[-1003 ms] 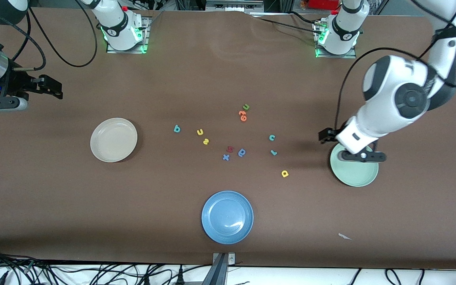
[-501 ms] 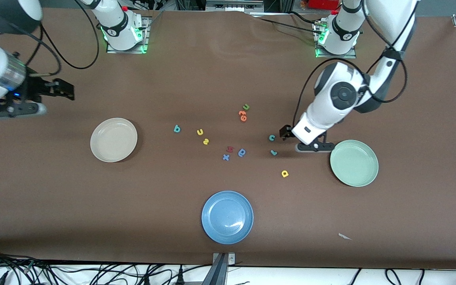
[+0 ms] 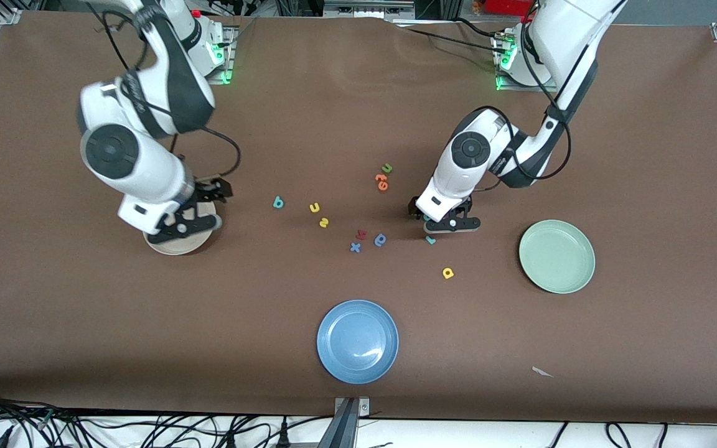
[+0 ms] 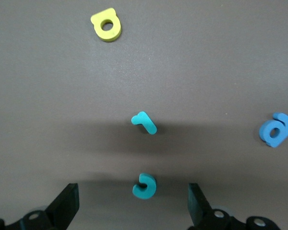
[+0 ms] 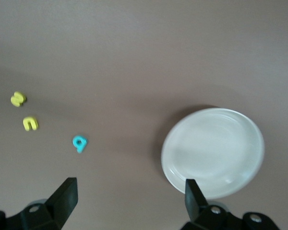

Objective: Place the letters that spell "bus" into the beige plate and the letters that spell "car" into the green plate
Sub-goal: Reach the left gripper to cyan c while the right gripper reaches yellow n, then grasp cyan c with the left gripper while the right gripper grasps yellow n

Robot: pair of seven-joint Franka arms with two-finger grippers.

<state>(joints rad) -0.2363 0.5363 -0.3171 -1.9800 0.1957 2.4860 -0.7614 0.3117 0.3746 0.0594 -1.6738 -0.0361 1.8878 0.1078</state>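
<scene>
Meanwhile, both grippers hang open over the letter table

Over the tiny teal foam "c" (image 4: 145,186) hangs the left gripper (image 3: 440,219), its two fingers spread wide with the letter showing between them in the left wrist view; nothing is pinched. Just nearer the front camera lies the tiny teal foam "r" (image 3: 431,239), and nearer again the tiny yellow foam "a" (image 3: 448,272). The round, shallow pale mint-green plate (image 3: 557,256) sits toward the left arm's end of the table, holding no letters

The right gripper (image 3: 192,208) hangs over the round, shallow cream-beige plate (image 3: 172,247), fingers likewise spread and holding nothing. That plate is bare in the right wrist view. The tiny teal foam "b" (image 3: 278,202), yellow foam "u" (image 3: 315,208) and yellow foam "s" (image 3: 323,221) lie on the brown table (image 3: 84,323) between that plate and the table's middle

A round blue plate (image 3: 357,341) sits nearest the front camera
</scene>
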